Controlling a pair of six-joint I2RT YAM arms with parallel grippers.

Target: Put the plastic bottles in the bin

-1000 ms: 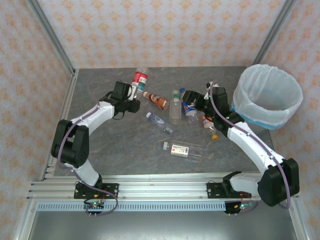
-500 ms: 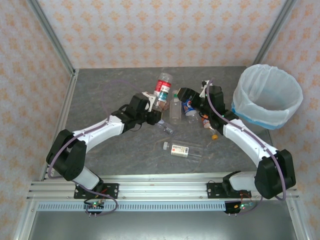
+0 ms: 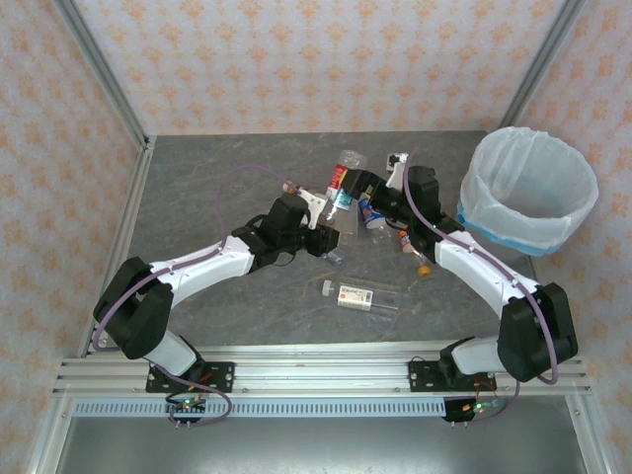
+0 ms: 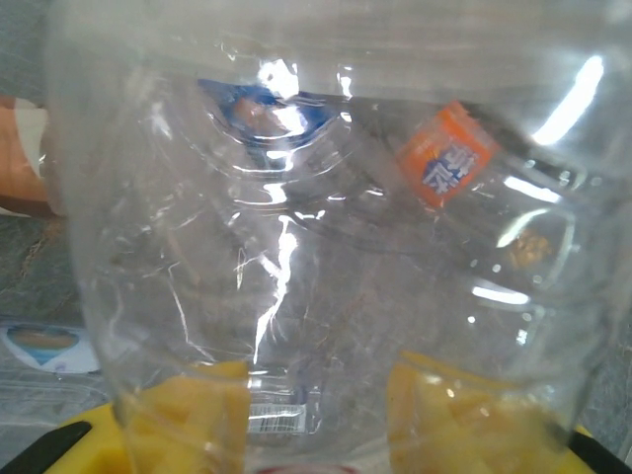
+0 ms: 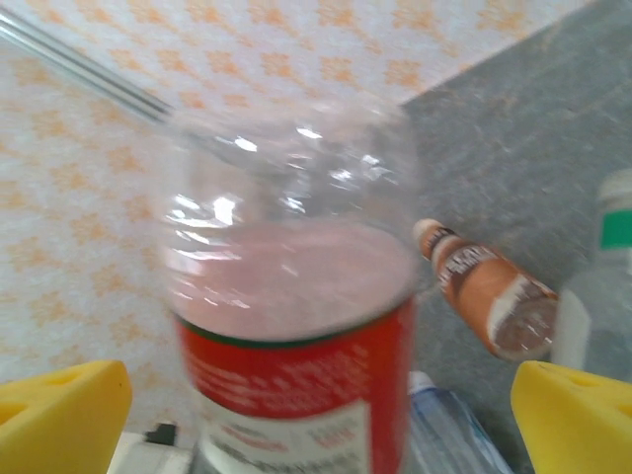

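Red-labelled bottle [image 3: 342, 181], clamped by left gripper [image 3: 318, 202], has travelled right to the right gripper [image 5: 316, 410], whose wrist view shows fingers [image 5: 59, 410] spread wide either side.

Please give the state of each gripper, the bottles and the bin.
left gripper: shut on the red-label bottle
red-label bottle: held off the table
right gripper: open, fingers either side of that bottle
white-label bottle: lying on its side
brown-label bottle: lying on its side
bin: upright, bag-lined, open
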